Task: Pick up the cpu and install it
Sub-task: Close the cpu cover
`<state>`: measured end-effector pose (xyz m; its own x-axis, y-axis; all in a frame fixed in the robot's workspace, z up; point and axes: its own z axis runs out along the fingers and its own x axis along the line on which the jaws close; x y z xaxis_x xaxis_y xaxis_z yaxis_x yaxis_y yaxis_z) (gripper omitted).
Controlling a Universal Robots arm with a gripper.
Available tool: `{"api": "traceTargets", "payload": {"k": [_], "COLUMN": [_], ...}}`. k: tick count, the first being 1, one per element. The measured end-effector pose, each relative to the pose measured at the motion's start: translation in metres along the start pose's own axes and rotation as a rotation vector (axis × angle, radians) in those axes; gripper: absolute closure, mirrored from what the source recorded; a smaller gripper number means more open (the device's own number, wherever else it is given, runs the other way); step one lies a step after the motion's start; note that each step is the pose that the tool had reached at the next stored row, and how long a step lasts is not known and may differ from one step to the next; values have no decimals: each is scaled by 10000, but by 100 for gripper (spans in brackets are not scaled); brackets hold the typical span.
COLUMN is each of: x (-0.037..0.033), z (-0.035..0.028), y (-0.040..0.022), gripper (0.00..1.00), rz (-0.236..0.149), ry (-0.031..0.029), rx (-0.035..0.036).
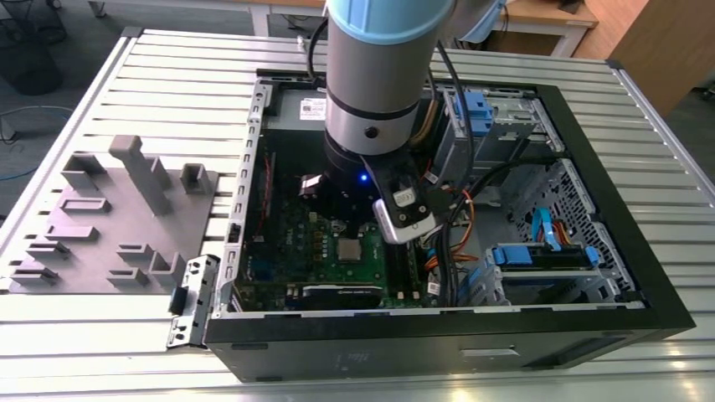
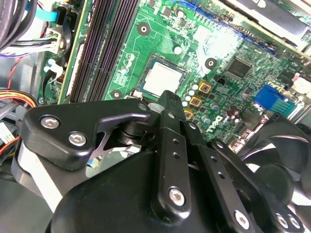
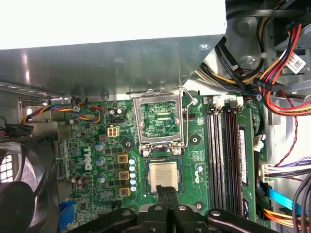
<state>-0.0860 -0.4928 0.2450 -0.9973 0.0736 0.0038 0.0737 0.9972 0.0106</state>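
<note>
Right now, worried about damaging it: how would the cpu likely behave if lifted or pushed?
The cpu looks thin, flat and metal-topped, so it is probably stiff and light. Lying flat on the green circuit board, it should neither roll nor tip. Its smooth top and thin rim may offer little grip.

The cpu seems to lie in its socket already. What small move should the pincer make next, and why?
Probably a short lift straight up. The cpu lies flat in the socket, the pincer is shut at the cpu's edge and holds nothing, and the metal frame stands open, so backing off seems sensible.
</note>
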Motion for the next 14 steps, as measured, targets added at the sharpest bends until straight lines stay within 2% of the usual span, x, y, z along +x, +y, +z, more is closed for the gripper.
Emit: {"api": "traceTargets", "payload": {"k": [14], "x": [2], "z": [-3], "y": [32], "gripper": [89], "rz": [0], "ry": [1], "rx": [-3]}}
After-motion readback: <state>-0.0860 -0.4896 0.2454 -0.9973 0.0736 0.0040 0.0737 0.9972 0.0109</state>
